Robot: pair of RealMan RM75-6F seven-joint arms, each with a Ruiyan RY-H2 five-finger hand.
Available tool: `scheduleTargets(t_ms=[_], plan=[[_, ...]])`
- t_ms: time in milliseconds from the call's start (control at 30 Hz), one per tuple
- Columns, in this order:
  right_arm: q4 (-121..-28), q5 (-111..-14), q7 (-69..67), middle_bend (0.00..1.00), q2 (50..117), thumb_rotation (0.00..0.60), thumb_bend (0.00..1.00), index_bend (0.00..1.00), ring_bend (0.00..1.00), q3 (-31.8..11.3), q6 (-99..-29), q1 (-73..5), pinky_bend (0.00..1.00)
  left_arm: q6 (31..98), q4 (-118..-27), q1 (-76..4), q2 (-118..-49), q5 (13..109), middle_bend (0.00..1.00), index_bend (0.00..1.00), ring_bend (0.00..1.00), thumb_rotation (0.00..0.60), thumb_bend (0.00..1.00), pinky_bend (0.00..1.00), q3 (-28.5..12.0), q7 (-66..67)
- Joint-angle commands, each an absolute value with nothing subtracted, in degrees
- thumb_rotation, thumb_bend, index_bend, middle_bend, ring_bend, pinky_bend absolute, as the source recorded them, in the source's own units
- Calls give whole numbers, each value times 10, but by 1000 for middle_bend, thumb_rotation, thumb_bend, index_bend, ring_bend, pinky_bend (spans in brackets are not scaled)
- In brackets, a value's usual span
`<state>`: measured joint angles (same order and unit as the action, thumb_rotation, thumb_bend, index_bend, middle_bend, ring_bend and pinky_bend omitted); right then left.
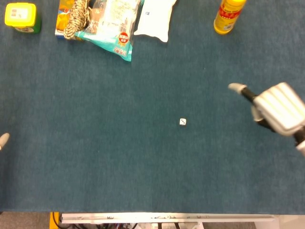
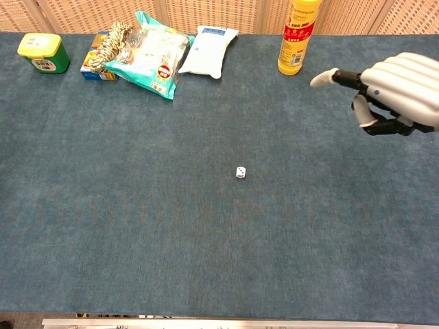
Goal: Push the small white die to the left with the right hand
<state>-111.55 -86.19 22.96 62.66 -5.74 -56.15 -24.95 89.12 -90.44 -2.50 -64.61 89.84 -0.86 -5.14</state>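
The small white die (image 1: 183, 122) (image 2: 241, 172) lies alone on the blue-green cloth near the table's middle. My right hand (image 1: 277, 109) (image 2: 398, 88) hovers well to the right of it and holds nothing. One finger (image 2: 322, 78) stretches left toward the die's side, while the others bend downward. A wide gap of bare cloth separates hand and die. Of my left hand (image 1: 3, 140) only a pale fingertip shows at the left edge of the head view.
Along the far edge stand a yellow bottle (image 2: 298, 35), a white pouch (image 2: 209, 50), a teal snack bag (image 2: 151, 55), a small box with a rope coil (image 2: 101, 48) and a green jar with a yellow lid (image 2: 44, 52). The table's front edge (image 1: 167, 217) runs below.
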Motion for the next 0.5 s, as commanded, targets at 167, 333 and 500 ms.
scheduleTargets(t_ms=[167, 333, 500], plan=[[-1128, -768, 316, 1000, 665, 600, 1000, 186, 1000, -64, -474, -322, 1000, 895, -903, -24, -646, 900, 176, 129, 102, 600, 154, 0, -9, -55], [-1131, -707, 355, 1000, 683, 478, 1000, 186, 1000, -61, -444, -360, 1000, 894, -902, -25, -646, 902, 176, 129, 102, 600, 154, 0, -8, -55], [-1128, -653, 381, 1000, 700, 285, 1000, 186, 1000, -56, -422, -397, 1000, 896, -902, -25, -646, 905, 176, 129, 102, 600, 154, 0, -8, -57]])
